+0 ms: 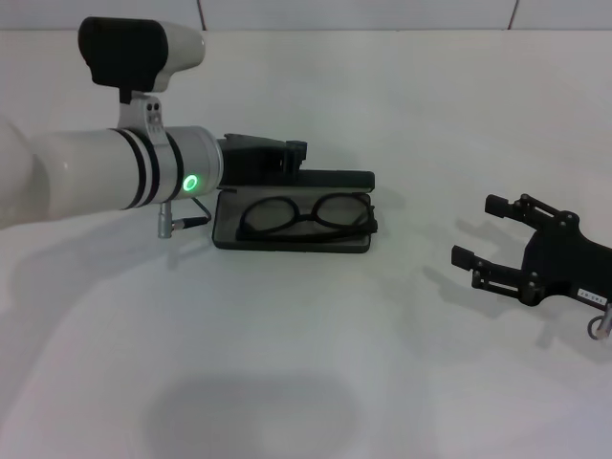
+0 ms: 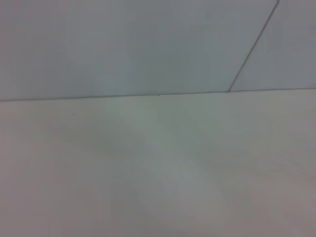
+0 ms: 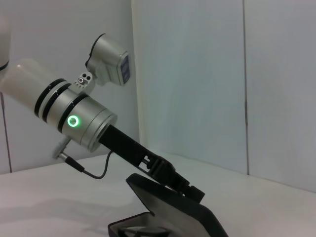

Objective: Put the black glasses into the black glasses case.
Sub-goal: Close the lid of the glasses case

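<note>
Nearest in the head view, the right tool (image 1: 475,232) hovers spread and empty, well right of the black glasses case (image 1: 292,234). Folded black glasses (image 1: 304,215) lie inside, long axis along the tray, lenses up. Behind it, the left tool (image 1: 287,158) apparently steadies the raised lid; its grip is hidden.

Only the bench (image 2: 158,168) and the wall panels behind it show from the left wrist.

From the right wrist, that tool (image 3: 170,180) meets the lid's upper edge.

No text can be read; a small white label on the right gripper (image 1: 475,239) is illegible.
</note>
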`<state>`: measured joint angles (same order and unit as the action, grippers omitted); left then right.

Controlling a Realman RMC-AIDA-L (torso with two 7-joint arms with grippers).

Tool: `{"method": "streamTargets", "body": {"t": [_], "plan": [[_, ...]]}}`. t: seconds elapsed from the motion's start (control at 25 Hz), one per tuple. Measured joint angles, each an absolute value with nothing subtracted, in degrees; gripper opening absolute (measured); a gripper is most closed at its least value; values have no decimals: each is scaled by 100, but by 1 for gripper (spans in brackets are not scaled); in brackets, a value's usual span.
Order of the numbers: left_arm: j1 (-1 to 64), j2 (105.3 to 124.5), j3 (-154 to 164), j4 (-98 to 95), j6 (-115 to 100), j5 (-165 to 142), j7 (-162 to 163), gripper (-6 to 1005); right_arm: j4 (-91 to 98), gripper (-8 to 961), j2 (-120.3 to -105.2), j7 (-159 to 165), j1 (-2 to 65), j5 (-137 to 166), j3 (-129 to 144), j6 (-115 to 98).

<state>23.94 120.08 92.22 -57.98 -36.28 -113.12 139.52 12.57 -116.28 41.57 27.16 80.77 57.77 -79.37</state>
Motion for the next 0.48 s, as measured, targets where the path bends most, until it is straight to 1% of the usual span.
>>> {"method": "streamTargets", "body": {"t": [0.48], "plan": [[2240, 12005, 9386, -5805, -3618, -11125, 13755, 32, 1257, 832, -11628, 4157, 2724, 8078, 5783, -7941]]}}
